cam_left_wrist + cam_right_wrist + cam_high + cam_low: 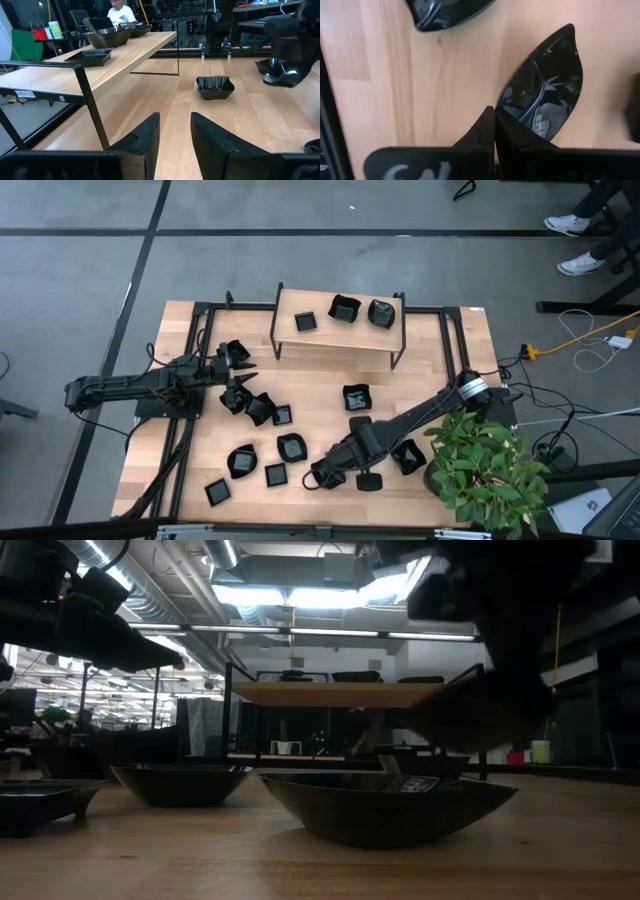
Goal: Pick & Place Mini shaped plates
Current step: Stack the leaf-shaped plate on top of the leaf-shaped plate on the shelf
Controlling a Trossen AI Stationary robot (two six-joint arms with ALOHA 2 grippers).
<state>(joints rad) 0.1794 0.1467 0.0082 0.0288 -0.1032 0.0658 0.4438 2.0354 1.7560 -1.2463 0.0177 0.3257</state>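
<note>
Right gripper point(322, 476) is low over the front-centre of the table point(420, 380). In my right wrist view its fingers point(492, 131) are pressed together, tips at the rim of a leaf-shaped plate point(545, 95). I can't tell whether the rim is pinched between them or they're just touching it. A second dish point(447, 11) sits just past it, with bare wood between the two.

Left gripper point(240, 367) hangs over the left side by a tight cluster of plates point(255, 405). Its fingers point(145, 140) stand apart with nothing between them. From the left wrist I see open wood ahead, running to a lone wavy-edged dish point(215, 86).

Mini shaped plates are spread out: the left cluster, a loose group at the front point(262, 465), one mid-table point(356, 396) and one by the plant point(408, 456). Three are on the raised shelf point(340, 340): a square one point(306, 322) and two more point(362, 311).

Clearance is tight at front right. The plant point(490, 470) overhangs that table corner, right beside the right arm. The shelf legs and the black frame rail point(190, 360) box in the back and left edges. The low view has a wide dish point(385, 802) close in front, with another point(182, 783) off to one side of it.
</note>
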